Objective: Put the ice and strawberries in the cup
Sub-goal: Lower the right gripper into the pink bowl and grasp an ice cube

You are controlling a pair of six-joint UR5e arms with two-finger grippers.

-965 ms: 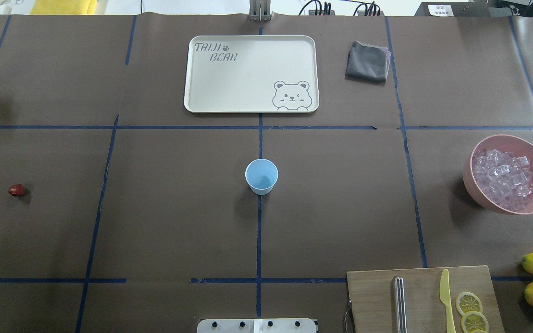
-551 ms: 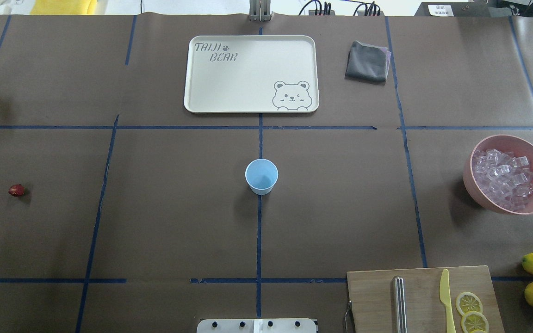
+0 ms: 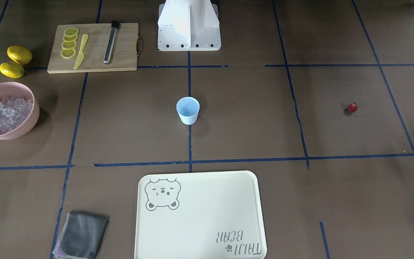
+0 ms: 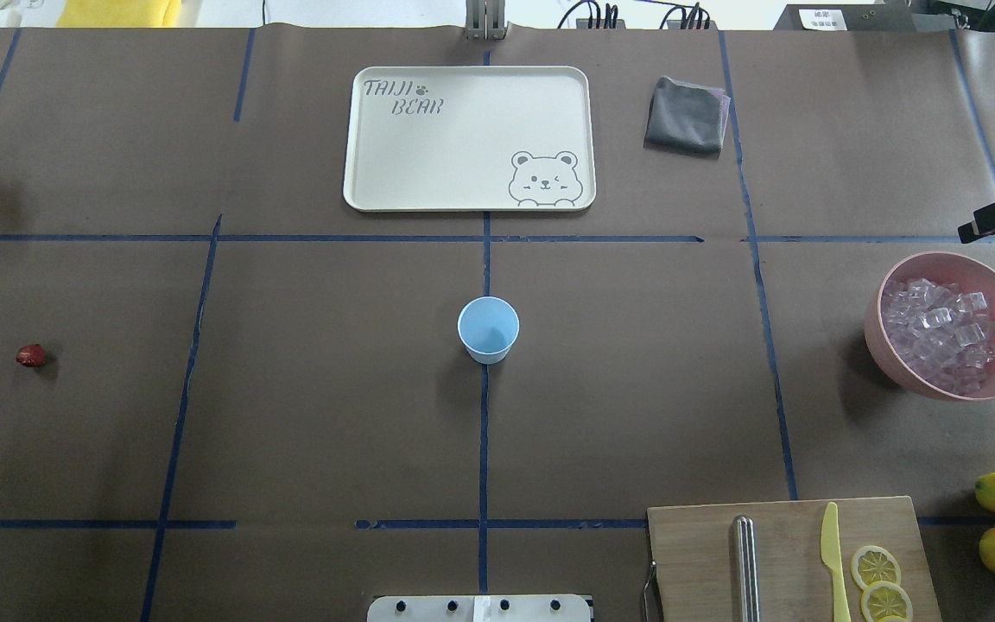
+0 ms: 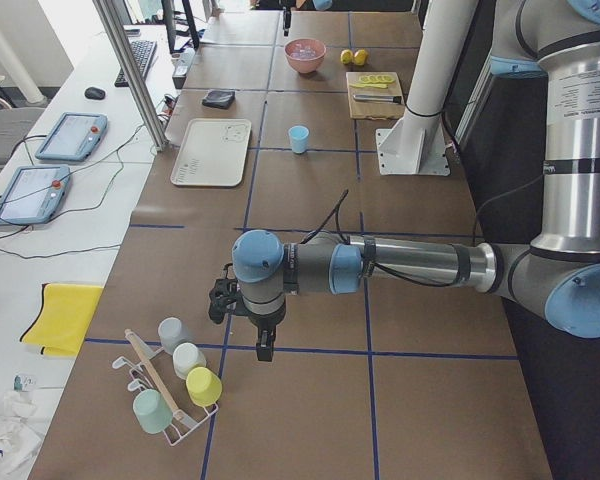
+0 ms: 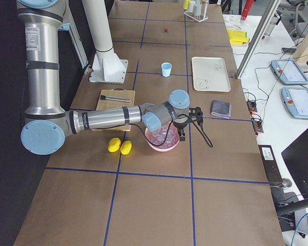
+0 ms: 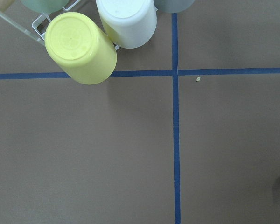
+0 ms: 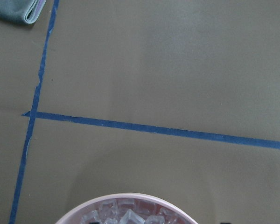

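Cup [image 4: 488, 329] upright, mouth up — strawberry [image 4: 30, 355] well apart

Brown table [image 4: 325, 415], blue tape grid [image 4: 483, 449], white bench [image 5: 80, 230] alongside.

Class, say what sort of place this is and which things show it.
Probably a robotics lab, not a kitchen: a robot arm, a blue tape grid on the table, control tablets alongside.

The cream tray [image 4: 463, 138] reads "TAIJI BEAR" in grey letters.
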